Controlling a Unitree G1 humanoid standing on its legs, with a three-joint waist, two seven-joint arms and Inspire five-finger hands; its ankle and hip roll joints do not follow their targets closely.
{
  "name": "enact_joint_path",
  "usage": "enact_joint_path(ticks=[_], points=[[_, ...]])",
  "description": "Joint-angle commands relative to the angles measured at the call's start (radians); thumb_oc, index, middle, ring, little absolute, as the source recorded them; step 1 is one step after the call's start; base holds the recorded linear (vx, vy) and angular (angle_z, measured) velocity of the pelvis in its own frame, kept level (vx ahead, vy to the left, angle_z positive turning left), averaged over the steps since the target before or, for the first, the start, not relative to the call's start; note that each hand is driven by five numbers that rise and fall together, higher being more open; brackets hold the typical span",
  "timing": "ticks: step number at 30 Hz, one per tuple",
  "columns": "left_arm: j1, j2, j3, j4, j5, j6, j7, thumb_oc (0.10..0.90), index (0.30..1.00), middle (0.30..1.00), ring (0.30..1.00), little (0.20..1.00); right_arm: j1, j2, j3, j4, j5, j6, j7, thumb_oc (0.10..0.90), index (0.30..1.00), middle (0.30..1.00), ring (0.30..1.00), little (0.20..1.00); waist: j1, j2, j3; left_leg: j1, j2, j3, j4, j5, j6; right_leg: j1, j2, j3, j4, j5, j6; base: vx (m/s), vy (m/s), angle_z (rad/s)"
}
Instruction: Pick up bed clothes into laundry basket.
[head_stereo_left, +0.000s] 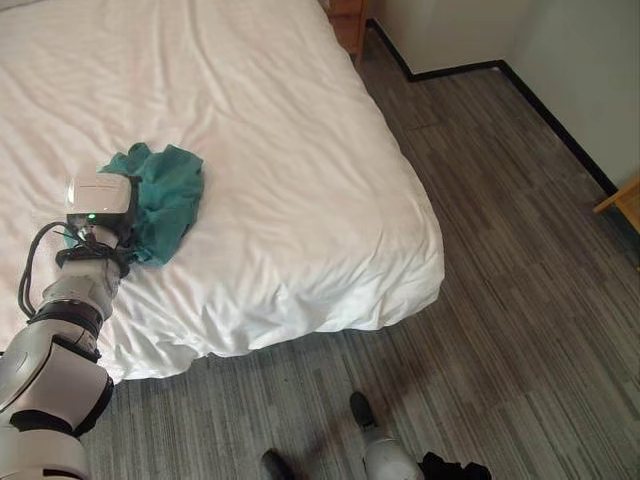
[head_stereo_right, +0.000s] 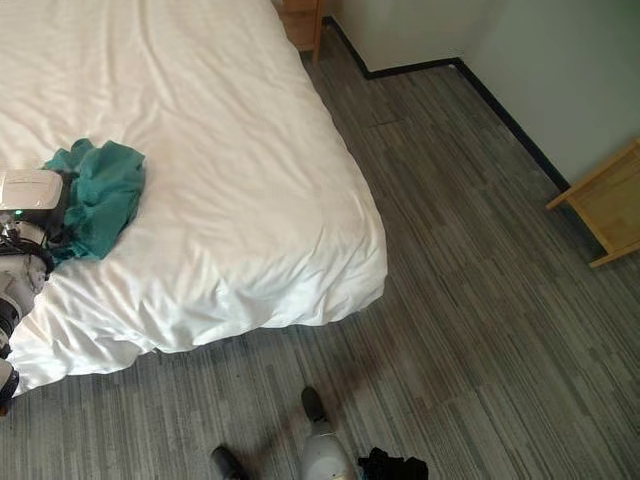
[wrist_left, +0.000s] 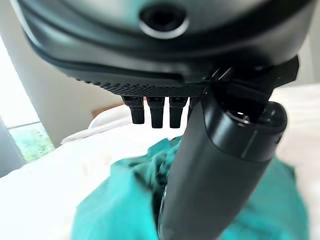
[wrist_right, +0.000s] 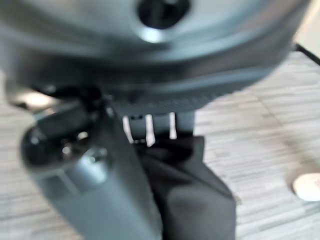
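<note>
Left hand (wrist_left: 220, 165) is over the teal garment (head_stereo_left: 165, 200), bunched on the white bed (head_stereo_left: 300, 150) near its front edge. Fingers (wrist_left: 155, 112) look extended above the cloth, thumb straight, nothing clamped yet. Right hand (wrist_right: 100, 185) hangs low over the floor (head_stereo_right: 480, 300) with fingers curled round a dark cloth (wrist_right: 192, 195). Risks: closing too deep and pinching the sheet along with the garment, or catching one fold so it slips out on lift. Basket location unknown to me.

The left hand (wrist_left: 225, 165) and wrist cover part of the crumpled teal cloth garment (head_stereo_left: 165, 195); the white bed (head_stereo_left: 250, 150) runs past the picture's edges.
</note>
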Motion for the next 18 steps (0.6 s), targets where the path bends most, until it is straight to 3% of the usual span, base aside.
enact_joint_path(ticks=[1,2,3,4,12,14,15,18], points=[[-0.173,0.061,0.061,0.112,0.004,0.058,-0.021,0.800,0.900,0.900,0.900,0.900,-0.004,-0.037,0.005,-0.021,0.045,-0.002,-0.009,0.400,0.300,0.300,0.300,0.300,0.025,-0.023,0.036,0.000,0.040,-0.082,0.002,-0.026,-0.061,0.015,-0.114,-0.076,0.015,0.042,0.149,-0.10,0.019,0.02],[-0.134,0.041,0.102,0.146,-0.036,0.048,-0.056,0.750,0.825,0.825,0.825,0.825,-0.011,-0.038,0.027,-0.044,0.044,0.000,0.001,0.400,0.300,0.300,0.300,0.300,0.028,-0.030,0.042,-0.014,0.040,-0.086,0.002,-0.023,-0.061,0.003,-0.114,-0.075,0.011,0.034,0.149,-0.05,0.007,0.01],[-0.118,0.033,0.110,0.152,-0.042,0.042,-0.067,0.483,0.425,0.425,0.425,0.425,-0.017,-0.046,0.035,-0.051,0.045,0.000,0.008,0.400,0.300,0.300,0.300,0.300,0.027,-0.030,0.042,-0.020,0.039,-0.089,0.002,-0.021,-0.061,-0.003,-0.115,-0.077,0.011,0.034,0.149,-0.07,0.015,0.02],[-0.098,0.023,0.115,0.161,-0.038,0.035,-0.082,0.400,0.300,0.300,0.300,0.300,-0.020,-0.056,0.040,-0.062,0.042,-0.001,0.010,0.400,0.300,0.300,0.300,0.300,0.027,-0.032,0.043,-0.024,0.039,-0.090,0.002,-0.021,-0.061,-0.006,-0.115,-0.077,0.011,0.031,0.149,-0.02,0.013,0.04],[-0.137,0.051,0.058,0.023,-0.054,-0.013,-0.073,0.400,0.300,0.300,0.300,0.300,0.015,-0.104,0.056,-0.211,0.004,-0.021,0.016,0.400,0.300,0.300,0.300,0.300,0.027,-0.031,0.048,-0.015,0.030,-0.107,0.002,-0.025,-0.060,0.012,-0.126,-0.089,0.015,0.024,0.149,-0.04,0.023,0.02],[-0.179,0.037,0.067,-0.183,-0.083,-0.034,0.031,0.400,0.300,0.300,0.300,0.300,0.049,-0.098,0.052,-0.275,-0.015,-0.034,0.009,0.400,0.300,0.300,0.300,0.300,0.030,-0.043,0.064,0.012,0.022,-0.108,0.002,-0.030,-0.059,0.044,-0.137,-0.109,0.026,0.047,0.149,-0.07,-0.020,0.17],[-0.177,0.038,0.069,-0.186,-0.083,-0.033,0.030,0.400,0.300,0.300,0.300,0.300,0.049,-0.098,0.052,-0.275,-0.015,-0.033,0.009,0.400,0.300,0.300,0.300,0.300,0.030,-0.043,0.063,0.008,0.022,-0.107,0.002,-0.025,-0.059,0.040,-0.137,-0.107,0.026,0.051,0.149,-0.08,-0.031,0.25],[-0.148,0.094,0.150,-0.585,-0.117,-0.066,0.116,0.400,0.300,0.300,0.300,0.300,0.105,-0.081,0.032,-0.339,-0.045,-0.040,0.015,0.400,0.300,0.300,0.300,0.300,0.048,-0.047,0.082,0.040,0.035,-0.077,0.002,-0.025,-0.054,0.056,-0.149,-0.150,0.097,0.046,0.149,-0.15,-0.007,0.17]])
